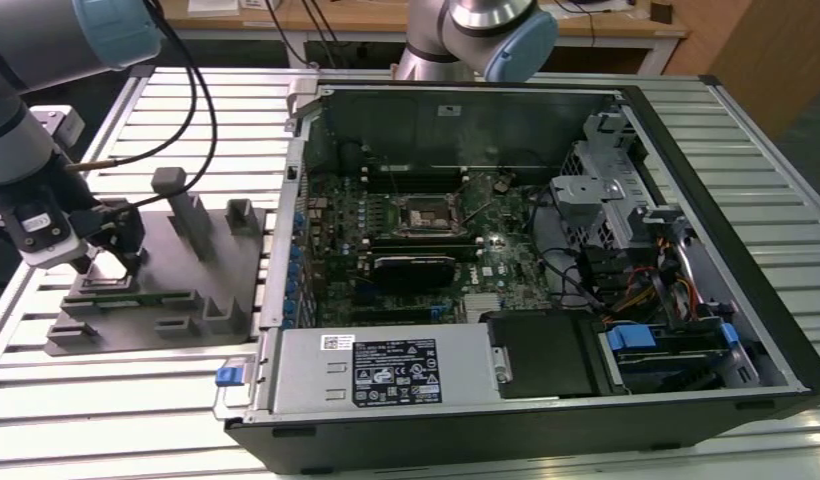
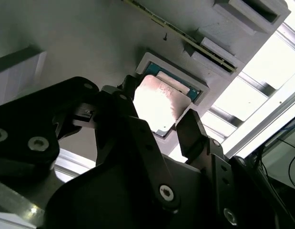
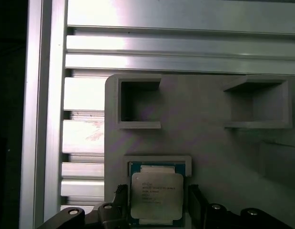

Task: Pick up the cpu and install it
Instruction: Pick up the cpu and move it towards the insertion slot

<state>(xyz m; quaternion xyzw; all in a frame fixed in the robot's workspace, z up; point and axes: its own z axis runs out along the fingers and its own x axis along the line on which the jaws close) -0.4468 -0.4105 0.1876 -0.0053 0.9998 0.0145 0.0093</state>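
The pincer (image 1: 101, 252) hovers low over the grey fixture block (image 1: 183, 300) on the slatted desk (image 1: 157, 110), at the exterior view's left, well apart from the open computer case (image 1: 744, 260). In both wrist views the cpu (image 3: 157, 195) (image 2: 162, 101) lies flat in its recess in the block, silver top up. The black fingers (image 2: 192, 131) stand apart, one just beside each opposite edge; whether they touch it, I cannot tell.
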